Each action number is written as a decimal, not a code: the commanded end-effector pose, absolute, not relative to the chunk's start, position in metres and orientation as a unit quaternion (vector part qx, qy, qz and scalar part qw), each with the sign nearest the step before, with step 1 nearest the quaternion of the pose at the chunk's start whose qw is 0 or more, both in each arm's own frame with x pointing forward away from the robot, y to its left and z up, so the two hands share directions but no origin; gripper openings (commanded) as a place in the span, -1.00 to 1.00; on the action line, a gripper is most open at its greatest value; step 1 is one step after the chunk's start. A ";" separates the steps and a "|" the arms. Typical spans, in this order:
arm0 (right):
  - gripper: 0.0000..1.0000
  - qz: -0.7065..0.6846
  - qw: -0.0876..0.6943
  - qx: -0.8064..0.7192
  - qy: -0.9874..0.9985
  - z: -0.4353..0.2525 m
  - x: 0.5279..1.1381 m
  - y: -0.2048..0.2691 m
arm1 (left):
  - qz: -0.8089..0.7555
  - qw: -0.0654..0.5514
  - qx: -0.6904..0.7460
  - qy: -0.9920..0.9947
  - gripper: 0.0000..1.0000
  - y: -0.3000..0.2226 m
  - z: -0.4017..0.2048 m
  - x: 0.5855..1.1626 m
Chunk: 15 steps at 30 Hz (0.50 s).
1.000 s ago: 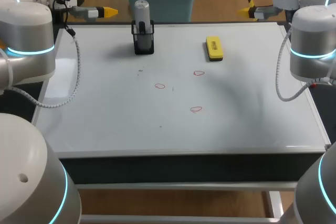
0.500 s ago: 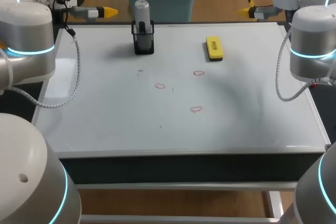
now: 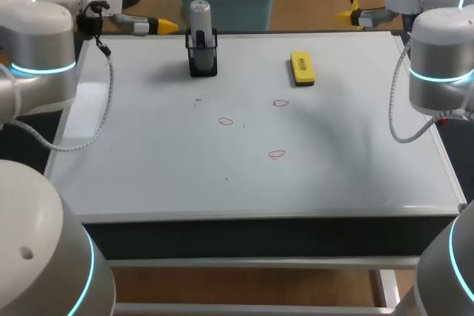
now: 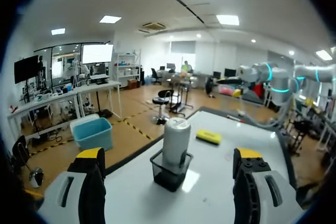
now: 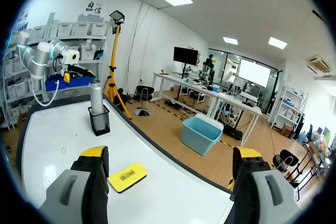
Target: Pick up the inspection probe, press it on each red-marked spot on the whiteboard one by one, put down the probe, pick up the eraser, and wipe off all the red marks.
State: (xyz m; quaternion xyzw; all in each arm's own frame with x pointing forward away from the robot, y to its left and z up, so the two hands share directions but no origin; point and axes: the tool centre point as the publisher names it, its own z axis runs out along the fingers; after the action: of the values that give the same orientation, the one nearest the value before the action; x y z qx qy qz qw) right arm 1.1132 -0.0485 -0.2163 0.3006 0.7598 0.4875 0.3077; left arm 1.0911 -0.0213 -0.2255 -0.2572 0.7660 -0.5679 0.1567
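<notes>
At the far left corner of the desk, the left gripper [image 3: 159, 26] hangs just over the edge of the whiteboard [image 3: 148, 153]. Its jaws are wide apart and hold nothing. Ahead of it, a little to the right, the inspection probe [image 3: 200, 16] stands upright in a black holder [image 3: 202, 61] near the back edge of the board. The probe looks like a smooth grey tube with a round top. I think it is hard and stiff, not very heavy, and maybe a bit slippery. The best place to take hold seems to be the top half, which sticks up out of the holder, with one finger on each side. It should come straight up, or the light holder may tip or come along with it. To the right, three small red marks [image 3: 225, 121] sit in the middle of the board, well apart from each other. Next comes the flat yellow eraser [image 3: 301, 67], which looks light and easy to pinch by its long sides. At the far right corner the right gripper [image 3: 348, 14] hangs with jaws wide apart and empty.
</notes>
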 end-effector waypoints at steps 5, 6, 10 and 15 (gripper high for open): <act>1.00 0.487 0.307 0.300 0.760 -0.216 1.114 -0.049 | -0.614 0.127 -0.188 0.756 1.00 -0.036 -0.243 1.102; 1.00 0.487 0.307 0.300 0.760 -0.216 1.114 -0.049 | -0.620 0.122 -0.181 0.754 1.00 -0.037 -0.245 1.103; 1.00 0.487 0.307 0.300 0.760 -0.216 1.114 -0.049 | -0.645 0.098 -0.138 0.745 1.00 -0.045 -0.250 1.107; 1.00 0.487 0.307 0.300 0.760 -0.216 1.114 -0.049 | -0.660 0.077 -0.114 0.738 1.00 -0.057 -0.257 1.113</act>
State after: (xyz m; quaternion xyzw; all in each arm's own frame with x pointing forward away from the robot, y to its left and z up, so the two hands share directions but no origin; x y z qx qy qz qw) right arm 1.1132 -0.0485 -0.2163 0.3006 0.7598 0.4875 0.3076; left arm 1.0986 -0.0523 -0.2478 -0.1431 0.7437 -0.6439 0.1083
